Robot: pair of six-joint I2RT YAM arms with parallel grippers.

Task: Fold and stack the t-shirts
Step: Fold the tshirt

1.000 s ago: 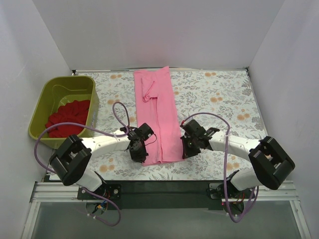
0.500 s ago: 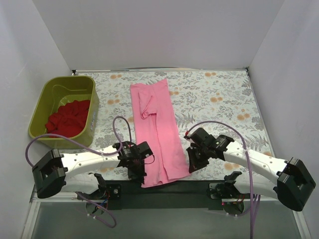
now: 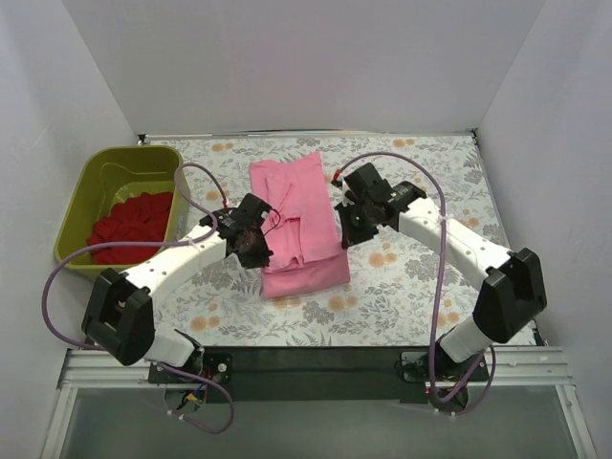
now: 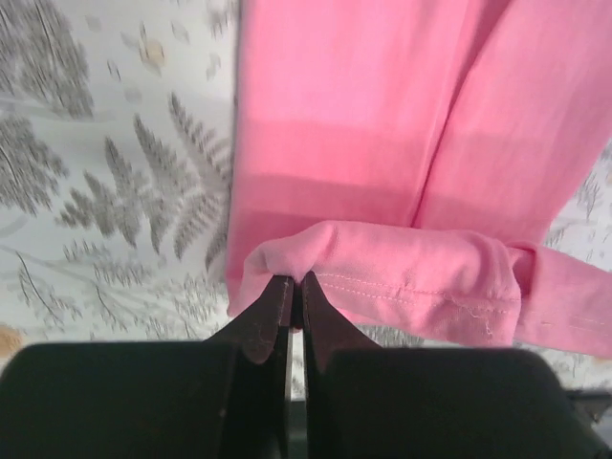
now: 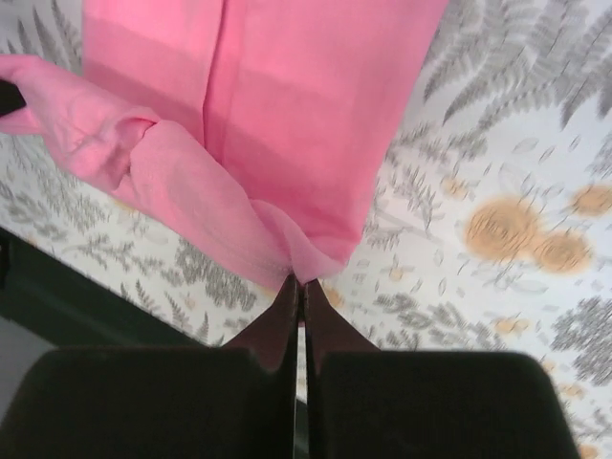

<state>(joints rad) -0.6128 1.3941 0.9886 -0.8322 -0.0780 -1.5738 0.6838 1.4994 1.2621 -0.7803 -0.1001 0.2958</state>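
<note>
Hem corners of the soft bubblegum-pink cotton t-shirt [image 3: 304, 196], lying midway across the floral-patterned surface [image 3: 421, 277], are clamped in the left pincer [image 4: 290, 287] and right pincer [image 5: 299, 285], both pinched thin on fabric. Carry both corners level and together toward the collar, so the fold line stays straight. Room lies open rightward; the olive-green plastic tub [image 3: 134, 153] holding the deep red t-shirt [image 3: 129, 228] stands close on the left.

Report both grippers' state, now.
Left gripper: closed, pinching a folded edge of the pink t-shirt.
Right gripper: closed, pinching the edge of the same shirt.
</note>
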